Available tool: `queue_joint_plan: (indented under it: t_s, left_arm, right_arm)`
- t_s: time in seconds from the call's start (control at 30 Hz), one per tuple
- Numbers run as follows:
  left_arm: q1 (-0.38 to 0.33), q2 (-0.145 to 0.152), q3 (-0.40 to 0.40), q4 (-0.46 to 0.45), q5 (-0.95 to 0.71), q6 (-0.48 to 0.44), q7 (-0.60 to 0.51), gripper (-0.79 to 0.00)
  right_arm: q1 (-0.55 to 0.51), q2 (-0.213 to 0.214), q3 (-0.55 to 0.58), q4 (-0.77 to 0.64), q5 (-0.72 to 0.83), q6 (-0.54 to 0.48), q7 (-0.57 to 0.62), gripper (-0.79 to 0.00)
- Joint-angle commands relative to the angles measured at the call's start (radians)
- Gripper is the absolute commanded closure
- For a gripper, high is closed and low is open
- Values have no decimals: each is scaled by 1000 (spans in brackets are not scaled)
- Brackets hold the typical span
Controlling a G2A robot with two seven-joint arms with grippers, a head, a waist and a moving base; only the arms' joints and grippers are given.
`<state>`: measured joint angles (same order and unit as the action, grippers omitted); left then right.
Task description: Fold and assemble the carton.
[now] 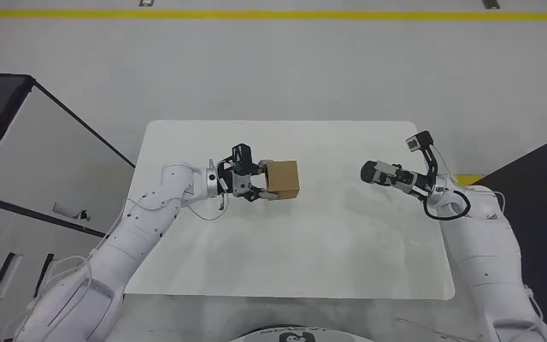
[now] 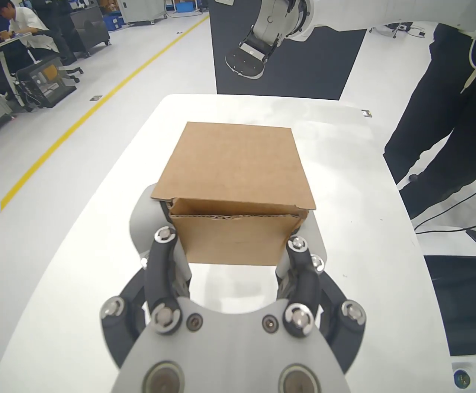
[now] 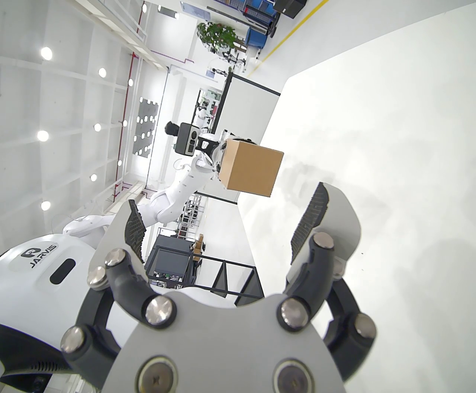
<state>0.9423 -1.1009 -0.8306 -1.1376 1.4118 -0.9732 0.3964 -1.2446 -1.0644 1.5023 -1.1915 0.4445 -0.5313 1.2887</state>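
While the left gripper [image 1: 249,184] clasps the brown carton [image 1: 281,179] over the middle of the white table [image 1: 342,256], the right gripper [image 1: 368,173] hangs spread wide, well apart, a yellow line [image 1: 273,14] crossing the pale floor [image 1: 256,68] beyond.

Pale grey glossy floor [image 1: 256,77] all around, and there's the yellow painted floor line [image 1: 273,14] running straight across beyond the white rounded-corner counter [image 1: 299,265]. A black-framed glass partition [image 1: 51,145] stands off to one side, and a dark flat panel [image 2: 327,63] stands at the counter's far end. Overhead is a white gridded ceiling [image 3: 74,93] dotted with round ceiling lamps [image 3: 42,135]. Far back there's a leafy green potted plant [image 3: 217,35], a blue bin [image 3: 256,37] and a black wheeled equipment cart [image 2: 44,82].
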Motion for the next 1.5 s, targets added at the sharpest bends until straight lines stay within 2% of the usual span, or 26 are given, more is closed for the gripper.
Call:
queue_joint_plan:
  t_s: [0.0,0.23,0.33,0.63,0.7,0.8,0.97,1.13,1.47]
  left_arm:
    - [0,-7,18,21,11,14,17,0]
    - [-32,-36,88,97,87,43,117,0]
    - [-47,-46,107,135,125,96,141,0]
    - [-47,-46,107,135,125,96,141,0]
    - [-35,-48,112,135,125,100,106,0]
    - [-26,-51,117,136,107,74,163,0]
    - [-30,-60,141,182,148,103,252,0]
    - [-50,-78,173,242,176,122,305,0]
    - [-92,-131,241,342,186,140,328,0]
  right_arm:
    - [0,0,0,0,0,0,0,-785]
    - [0,0,0,0,0,0,0,-785]
    - [0,0,0,0,0,0,0,-785]
    - [0,0,0,0,0,0,0,-785]
    - [0,0,0,0,0,0,0,-785]
    - [0,0,0,0,0,0,0,-785]
    - [0,0,0,0,0,0,0,-785]
    - [0,0,0,0,0,0,0,-785]
    - [0,0,0,0,0,0,0,-785]
